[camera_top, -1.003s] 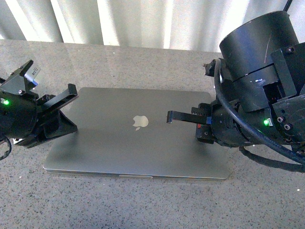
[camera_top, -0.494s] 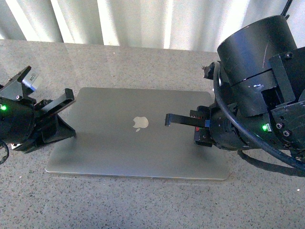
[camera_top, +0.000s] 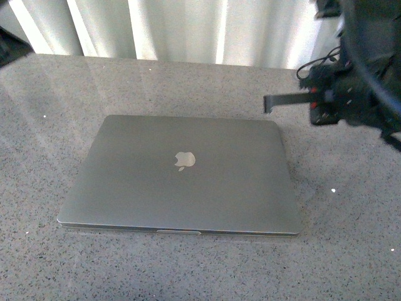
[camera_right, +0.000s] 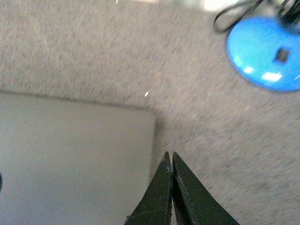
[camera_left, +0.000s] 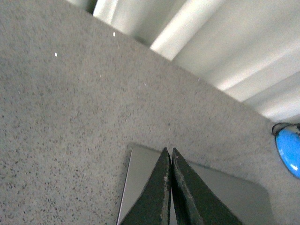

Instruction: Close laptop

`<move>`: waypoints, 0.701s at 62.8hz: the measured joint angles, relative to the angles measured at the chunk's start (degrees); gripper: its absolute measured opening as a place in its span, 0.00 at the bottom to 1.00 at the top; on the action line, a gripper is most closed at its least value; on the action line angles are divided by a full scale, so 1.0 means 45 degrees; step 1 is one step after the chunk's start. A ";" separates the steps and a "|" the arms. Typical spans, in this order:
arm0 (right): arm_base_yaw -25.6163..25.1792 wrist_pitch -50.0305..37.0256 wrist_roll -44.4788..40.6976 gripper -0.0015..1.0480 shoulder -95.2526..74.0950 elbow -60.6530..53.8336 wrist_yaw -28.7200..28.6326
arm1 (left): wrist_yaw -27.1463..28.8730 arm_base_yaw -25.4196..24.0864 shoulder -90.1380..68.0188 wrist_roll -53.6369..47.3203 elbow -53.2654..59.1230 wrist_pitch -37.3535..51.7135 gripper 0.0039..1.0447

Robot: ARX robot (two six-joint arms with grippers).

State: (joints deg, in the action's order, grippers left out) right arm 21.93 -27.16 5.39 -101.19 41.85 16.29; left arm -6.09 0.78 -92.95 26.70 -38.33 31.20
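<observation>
On the table, front view: you see the laptop [camera_top: 182, 188] lying flat with its lid shut and the apple mark up. The grey speckled table [camera_top: 50, 263] holds it.
Behind, front view: a white curtain [camera_top: 188, 28] hangs past the table's far edge.
Right hand, front view: your right hand [camera_top: 268, 104] looks blurry. It is near the laptop's far right corner, not touching it.
Left wrist view: your left hand [camera_left: 169, 154] has both fingers pressed together, holding nothing. It hangs over a laptop corner.
Right wrist view: your right hand's fingers are pressed together too, holding nothing, just beside a laptop corner. A round blue thing [camera_right: 262, 54] lies well apart.
</observation>
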 joint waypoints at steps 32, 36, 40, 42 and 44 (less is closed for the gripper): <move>-0.0782 -0.8408 -0.1467 0.27 0.0500 -0.3385 0.0204 | 0.1326 -0.0146 -0.0053 -0.4444 0.3031 0.7582 0.23; -0.1224 -0.9661 -0.1438 0.15 0.1331 -0.4352 -0.0117 | 0.1370 -0.0175 0.0597 -0.4983 0.3648 0.7985 0.13; -0.1549 -0.9224 -0.1428 0.05 0.2453 -0.4872 -0.0413 | 0.1365 -0.0175 0.1413 -0.5309 0.4260 0.8014 0.03; -0.1749 -0.8995 -0.1443 0.01 0.3143 -0.5217 -0.0607 | 0.1355 -0.0170 0.1724 -0.5464 0.4522 0.8000 0.03; -0.1894 -0.8903 -0.1389 0.01 0.3580 -0.5474 -0.0738 | 0.1331 -0.0146 0.2084 -0.5571 0.4847 0.7941 0.03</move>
State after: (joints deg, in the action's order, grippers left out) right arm 13.41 -67.22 -0.86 -85.08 17.21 12.97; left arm -0.10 0.12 -83.57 1.63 -16.51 66.94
